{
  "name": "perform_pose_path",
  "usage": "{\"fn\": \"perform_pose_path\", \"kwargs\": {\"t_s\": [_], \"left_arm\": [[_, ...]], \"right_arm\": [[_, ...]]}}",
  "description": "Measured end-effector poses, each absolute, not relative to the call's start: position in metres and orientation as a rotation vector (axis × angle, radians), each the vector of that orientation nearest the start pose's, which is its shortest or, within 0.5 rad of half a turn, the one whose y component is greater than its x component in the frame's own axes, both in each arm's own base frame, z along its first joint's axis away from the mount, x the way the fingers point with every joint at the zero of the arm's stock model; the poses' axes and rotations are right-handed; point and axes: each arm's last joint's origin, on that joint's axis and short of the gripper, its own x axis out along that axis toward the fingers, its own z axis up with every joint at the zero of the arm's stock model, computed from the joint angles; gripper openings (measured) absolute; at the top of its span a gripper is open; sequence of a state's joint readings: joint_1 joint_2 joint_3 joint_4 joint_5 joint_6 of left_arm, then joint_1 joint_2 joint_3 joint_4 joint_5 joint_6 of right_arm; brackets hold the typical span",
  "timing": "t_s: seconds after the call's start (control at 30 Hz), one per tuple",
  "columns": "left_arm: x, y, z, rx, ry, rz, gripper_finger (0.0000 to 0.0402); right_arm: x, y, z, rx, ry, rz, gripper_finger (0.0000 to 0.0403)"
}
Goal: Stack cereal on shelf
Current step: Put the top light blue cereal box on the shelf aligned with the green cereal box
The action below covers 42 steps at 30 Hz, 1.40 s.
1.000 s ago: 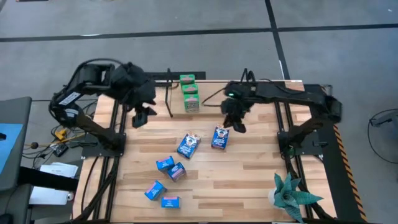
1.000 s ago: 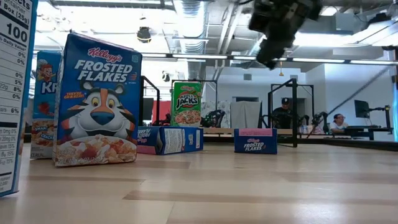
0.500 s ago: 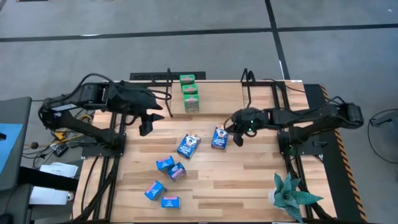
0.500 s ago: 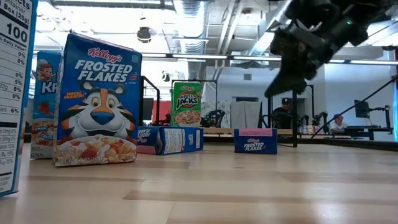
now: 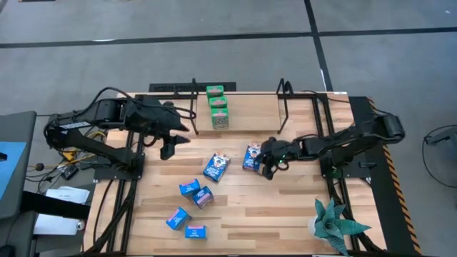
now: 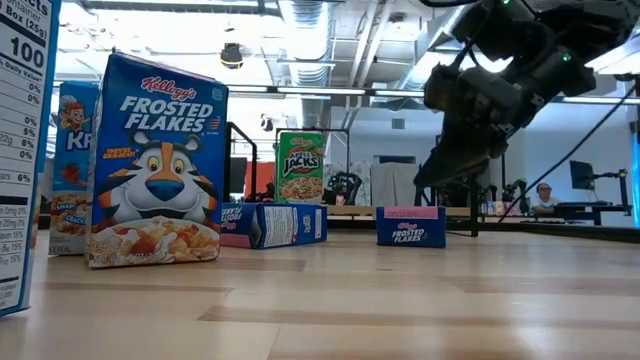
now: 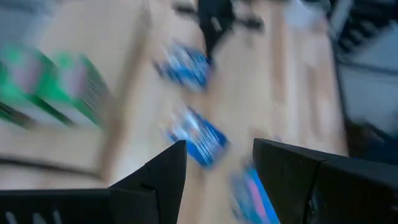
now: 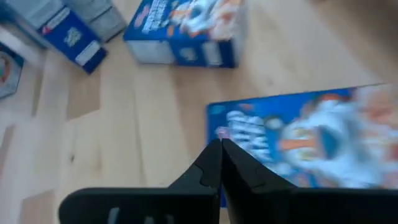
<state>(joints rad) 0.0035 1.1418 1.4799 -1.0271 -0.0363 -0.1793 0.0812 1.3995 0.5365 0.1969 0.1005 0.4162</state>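
Three green cereal boxes [image 5: 216, 107] stand in a row on the shelf [image 5: 250, 107] at the table's far edge, between its black wire uprights. Two dark blue boxes lie flat at mid-table, one [image 5: 250, 157] nearer the right and one [image 5: 216, 165] left of it. Several light blue boxes [image 5: 191, 207] lie scattered toward the near left. My right gripper [image 8: 221, 152] is shut and hovers just over the near right end of the right-hand dark blue box [image 8: 298, 140]. In the low view a gap shows between the two. My left gripper [image 5: 171, 145] hangs open, high over the table's left part.
A potted plant [image 5: 334, 225] stands at the near right corner. Black frame posts [image 5: 328, 153] flank the table on both sides. Bare wood lies between the dark blue boxes and the near edge on the right [image 5: 285, 207].
My right gripper has swung down from beside the shelf toward the near edge, turning as it went, and now hangs low over the right-hand dark blue box. My left gripper has sunk a little and reached toward the table's middle. No box has moved.
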Motion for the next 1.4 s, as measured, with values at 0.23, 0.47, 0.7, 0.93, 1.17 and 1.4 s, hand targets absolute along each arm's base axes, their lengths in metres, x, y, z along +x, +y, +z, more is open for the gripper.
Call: {"fn": "perform_pose_path", "kwargs": {"t_s": [0.23,0.47,0.7,0.93,1.17,1.4], "left_arm": [[0.18,-0.028,0.405,-0.187,0.927,-0.069,0.0174],[0.179,-0.057,0.399,-0.187,0.95,-0.061,0.0174],[0.191,-0.078,0.337,-0.245,1.04,-0.022,0.0196],[0.202,-0.087,0.303,-0.439,1.118,-0.029,0.0284],[0.207,-0.084,0.301,-0.504,1.074,0.102,0.034],[0.222,-0.088,0.286,-0.425,1.09,0.174,0.0342]], "right_arm": [[0.275,0.042,0.153,0.354,0.648,-0.115,0.0031],[0.279,0.053,0.158,0.364,0.631,-0.096,0.0068],[0.277,0.056,0.157,0.371,0.644,-0.101,0.0134],[0.271,0.067,0.152,0.31,0.732,-0.02,0.0202],[0.266,0.07,0.151,0.29,0.793,0.059,0.0208],[0.265,0.073,0.15,0.27,0.807,0.124,0.019]]}}
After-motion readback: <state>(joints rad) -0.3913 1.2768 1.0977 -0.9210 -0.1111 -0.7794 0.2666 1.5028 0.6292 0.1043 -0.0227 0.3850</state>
